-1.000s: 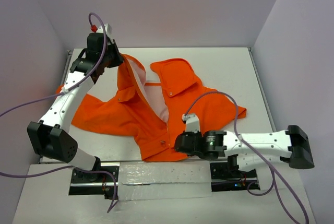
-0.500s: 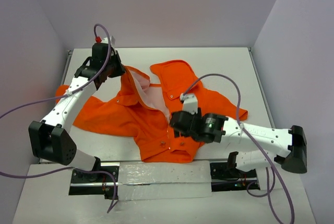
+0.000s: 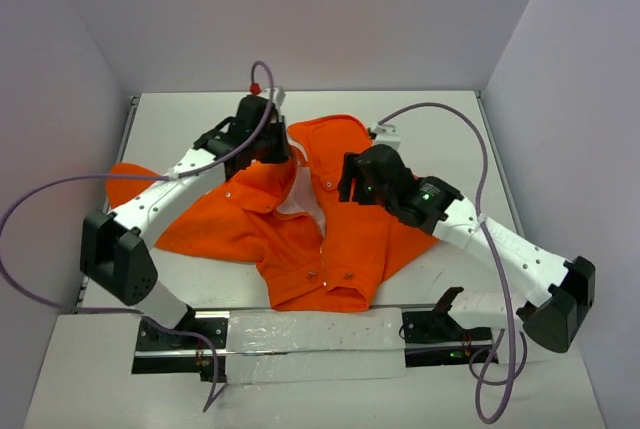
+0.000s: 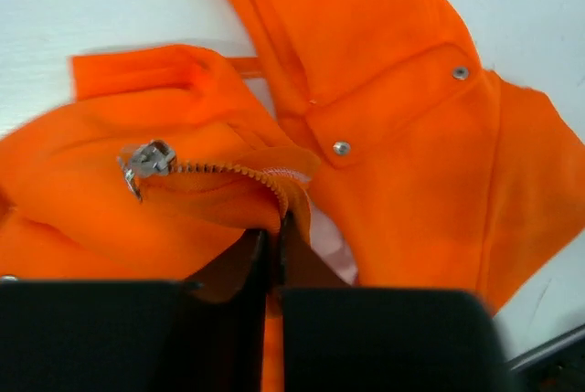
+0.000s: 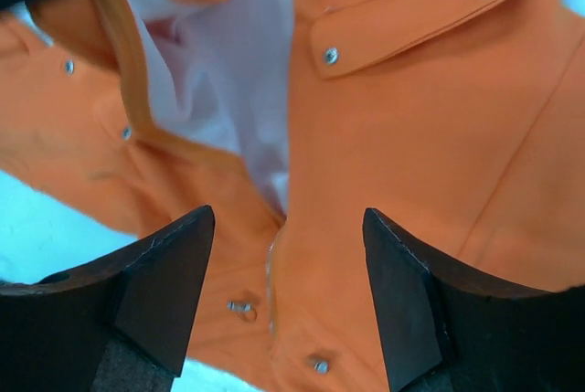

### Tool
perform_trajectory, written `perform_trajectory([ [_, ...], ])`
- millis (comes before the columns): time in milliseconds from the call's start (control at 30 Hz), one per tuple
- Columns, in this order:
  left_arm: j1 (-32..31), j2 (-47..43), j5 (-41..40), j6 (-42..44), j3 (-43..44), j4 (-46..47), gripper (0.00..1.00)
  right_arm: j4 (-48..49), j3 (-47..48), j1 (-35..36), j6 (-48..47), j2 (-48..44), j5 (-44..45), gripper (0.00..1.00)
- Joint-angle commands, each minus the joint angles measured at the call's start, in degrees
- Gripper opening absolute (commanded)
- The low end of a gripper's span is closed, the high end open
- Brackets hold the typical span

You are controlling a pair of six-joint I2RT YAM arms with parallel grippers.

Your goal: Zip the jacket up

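white table (image 3: 450,119), lilac walls (image 3: 320,9), jacket (image 3: 250,219) on it; left gripper (image 4: 274,227) tight on its edge, right gripper (image 5: 288,218) apart

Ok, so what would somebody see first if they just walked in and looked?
The bright orange jacket, spread in the middle of the white table, its front open on pale lining. Then the white left arm and right arm bent over it: the left fingers pinch the zipper edge at its far end, and the right fingers hang open above its front.
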Motion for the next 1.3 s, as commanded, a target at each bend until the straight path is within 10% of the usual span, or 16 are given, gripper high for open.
perform_trajectory([
  [0,-5.68,5.53,0.63,-0.01,8.97,1.26,0.56,1.15,-5.59,-8.65,0.23,-10.40,-1.31,0.73],
  [67,-8.39,8.96,2.07,0.87,11.92,1.17,0.81,1.11,-8.69,-11.93,0.60,-14.03,-1.91,0.73],
  [167,-9.86,12.08,2.25,1.85,18.15,-0.78,0.86,1.17,-12.92,-15.67,0.47,-17.44,-3.31,0.73],
  [1267,-3.34,10.73,-2.04,-5.47,-0.79,2.63,0.84,37.84,-8.94,-23.08,22.36,24.82,-32.17,0.66],
])
